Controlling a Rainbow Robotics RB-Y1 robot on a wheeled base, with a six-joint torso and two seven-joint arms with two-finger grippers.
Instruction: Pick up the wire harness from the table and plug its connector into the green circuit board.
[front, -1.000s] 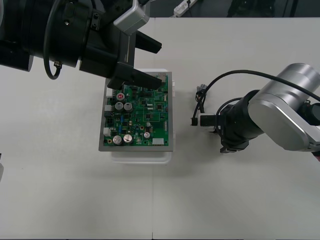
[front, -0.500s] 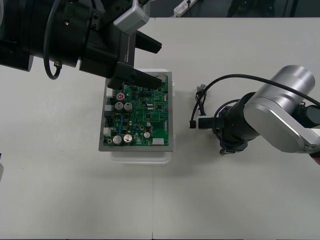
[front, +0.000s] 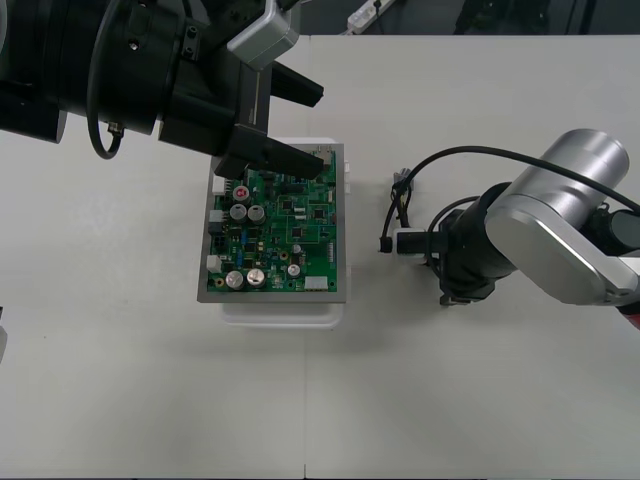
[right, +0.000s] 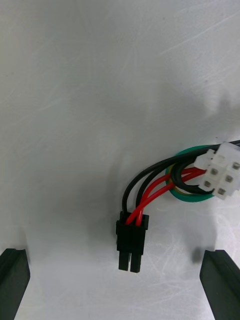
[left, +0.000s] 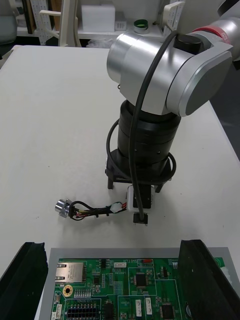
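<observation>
The wire harness (front: 398, 205) is seen lying loose on the surface (front: 150, 400), at 3 o'clock from the green circuit board (front: 280, 235). Its black plug (right: 132, 244) is unplugged and framed, untouched, by the widely spread fingers (right: 14, 280) of the right gripper (right: 116, 272). The board is carried on a white base (front: 285, 312). Over its 12 o'clock edge the left gripper (front: 318, 128) is held, with its fingers (left: 30, 280) set wide apart.

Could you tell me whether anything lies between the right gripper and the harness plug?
Nothing visible does. The open right gripper hangs over the plug, which lies on bare table between its fingers, touching neither.
</observation>
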